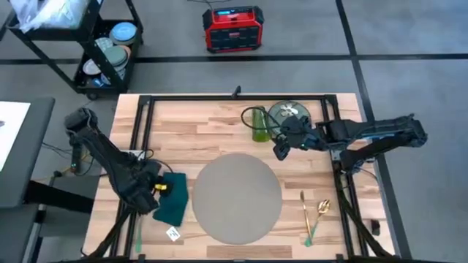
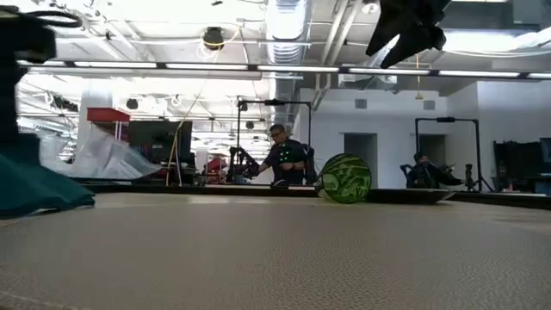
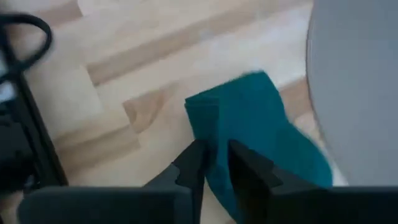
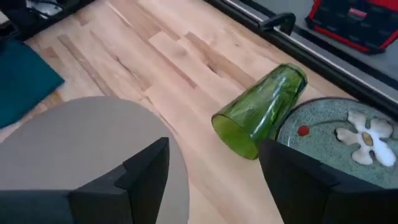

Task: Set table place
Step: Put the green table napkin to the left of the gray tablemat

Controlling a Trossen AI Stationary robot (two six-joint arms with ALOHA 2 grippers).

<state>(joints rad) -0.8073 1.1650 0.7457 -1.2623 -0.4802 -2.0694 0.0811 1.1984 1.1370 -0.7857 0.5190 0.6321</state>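
Round grey placemat lying flat near the front middle of the wooden desk. Just left of it, touching or nearly touching its edge, a dark green napkin, rumpled rather than flat. Left claw down at the napkin, fingers drawn close together and pinching a fold of the cloth between them. Right claw held above the desk behind the placemat's far right edge, fingers spread wide apart and gripping nothing. Just beyond it, a green drinking glass tipped over on its side, mouth turned toward the placemat, lying right beside a grey-green plate with a white flower pattern. Glass and plate both at the back of the desk, apart from the placemat. To the right of the placemat, near the front edge, a gold knife and gold spoon side by side. Small white tag on the wood below the napkin.
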